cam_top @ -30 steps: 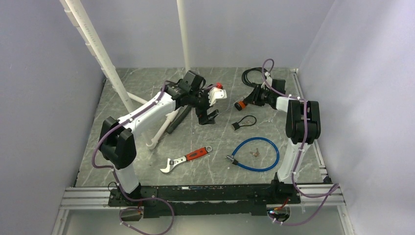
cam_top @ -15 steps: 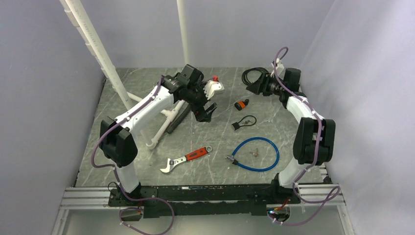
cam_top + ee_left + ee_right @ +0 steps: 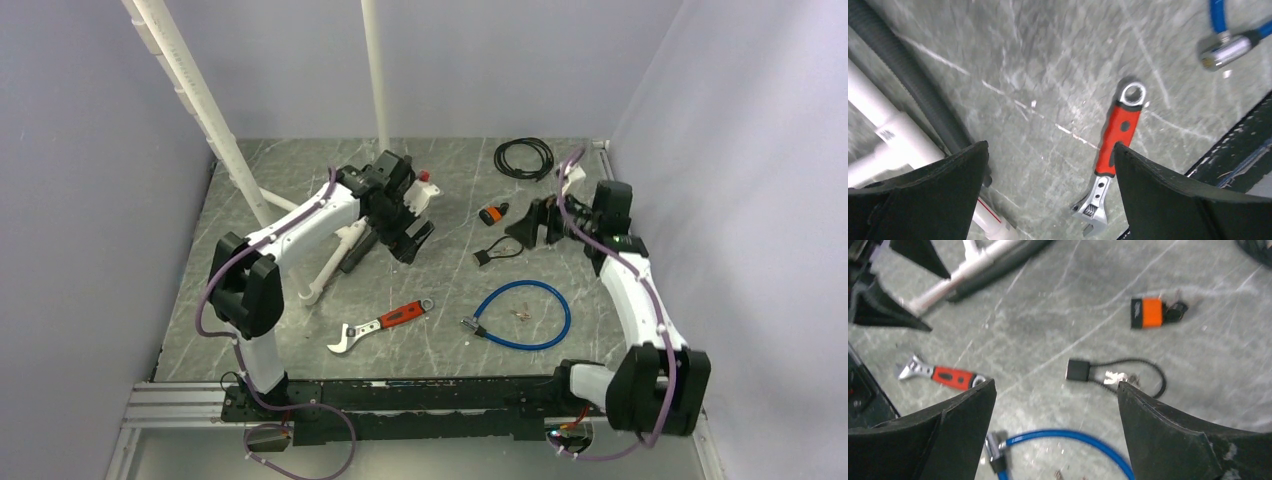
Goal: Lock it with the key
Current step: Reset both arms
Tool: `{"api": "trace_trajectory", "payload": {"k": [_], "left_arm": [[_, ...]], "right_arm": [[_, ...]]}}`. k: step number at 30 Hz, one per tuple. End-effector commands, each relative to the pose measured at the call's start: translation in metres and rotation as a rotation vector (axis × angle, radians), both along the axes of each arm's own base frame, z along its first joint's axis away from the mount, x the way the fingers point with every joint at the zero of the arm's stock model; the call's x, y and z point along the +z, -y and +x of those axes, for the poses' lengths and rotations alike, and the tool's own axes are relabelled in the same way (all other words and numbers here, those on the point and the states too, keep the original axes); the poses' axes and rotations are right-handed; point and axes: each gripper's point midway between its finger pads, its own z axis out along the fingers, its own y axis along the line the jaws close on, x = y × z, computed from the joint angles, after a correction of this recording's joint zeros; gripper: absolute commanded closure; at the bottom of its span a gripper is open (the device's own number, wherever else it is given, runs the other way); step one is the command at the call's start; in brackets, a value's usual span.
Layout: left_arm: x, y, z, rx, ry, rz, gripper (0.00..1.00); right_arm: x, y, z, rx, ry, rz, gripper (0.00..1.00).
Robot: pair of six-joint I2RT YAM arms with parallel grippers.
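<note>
Spread wide and empty at the right gripper (image 3: 1055, 385), hanging over the small black lock (image 3: 1078, 370) and the keys (image 3: 1116, 376) lying against its thin loop. Spread wide and empty too at the left gripper (image 3: 1050, 147), over the wrench (image 3: 1115, 135), well apart from the locks. Could easily pinch the loop along with the keys, or skid them across the smooth table (image 3: 1048, 305), flat as they lie. Could also go for the wrong lock, with an orange padlock (image 3: 1147, 313) just beyond and a blue cable lock (image 3: 1058, 431) nearer. Hard to say which is meant.
</note>
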Motion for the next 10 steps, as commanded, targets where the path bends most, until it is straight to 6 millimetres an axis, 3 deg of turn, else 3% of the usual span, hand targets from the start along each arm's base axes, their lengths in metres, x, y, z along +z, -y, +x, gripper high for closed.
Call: {"api": "trace_trajectory", "payload": {"k": [1, 7, 10], "left_arm": [[-0.021, -0.022, 0.006, 0.110, 0.040, 0.084, 0.01], [-0.029, -0.035, -0.002, 0.098, 0.087, 0.094, 0.01], [-0.021, -0.034, -0.003, 0.093, 0.103, 0.074, 0.01]], "right_arm": [[-0.025, 0.006, -0.037, 0.032, 0.037, -0.122, 0.07], [-0.043, 0.009, -0.061, 0.047, 0.037, -0.185, 0.04], [-0.043, 0.010, -0.063, 0.051, 0.033, -0.197, 0.03]]}}
